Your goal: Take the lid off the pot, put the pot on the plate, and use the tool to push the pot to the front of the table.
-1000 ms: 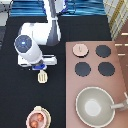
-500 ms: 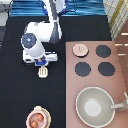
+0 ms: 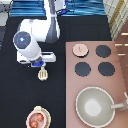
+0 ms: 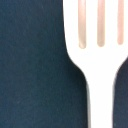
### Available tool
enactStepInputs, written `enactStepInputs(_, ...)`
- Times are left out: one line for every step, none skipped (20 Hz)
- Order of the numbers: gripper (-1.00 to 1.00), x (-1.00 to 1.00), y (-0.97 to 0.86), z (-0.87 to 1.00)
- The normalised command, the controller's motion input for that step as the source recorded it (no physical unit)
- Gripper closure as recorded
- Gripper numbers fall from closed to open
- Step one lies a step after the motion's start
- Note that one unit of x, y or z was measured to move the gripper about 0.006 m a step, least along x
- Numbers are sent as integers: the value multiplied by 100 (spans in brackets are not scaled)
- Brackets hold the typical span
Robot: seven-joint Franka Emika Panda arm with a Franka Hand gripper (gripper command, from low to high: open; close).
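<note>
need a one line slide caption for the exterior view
Gripper holding the spatula above the black table; lid on the stove, pot on its plate.

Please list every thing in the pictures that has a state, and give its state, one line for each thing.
Gripper: holding the tool, low over the table's left part.
Tool: held in the gripper, above the table.
Lid: off the pot, lying on the stove.
Pot: uncovered, on the plate.
Pan: on the stove.

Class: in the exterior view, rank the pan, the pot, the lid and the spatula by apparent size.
1. Pan.
2. Pot, on the plate.
3. Lid.
4. Spatula, held by the gripper, above the table; partly hidden, so unsure.
</note>
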Motion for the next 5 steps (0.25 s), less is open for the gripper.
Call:
enactStepInputs(-100, -53, 0, 100)
enactStepInputs(-100, -49, 0, 100)
enactStepInputs(-100, -35, 0, 100)
enactStepInputs(-100, -23, 0, 98)
enactStepInputs(-100, -12, 0, 64)
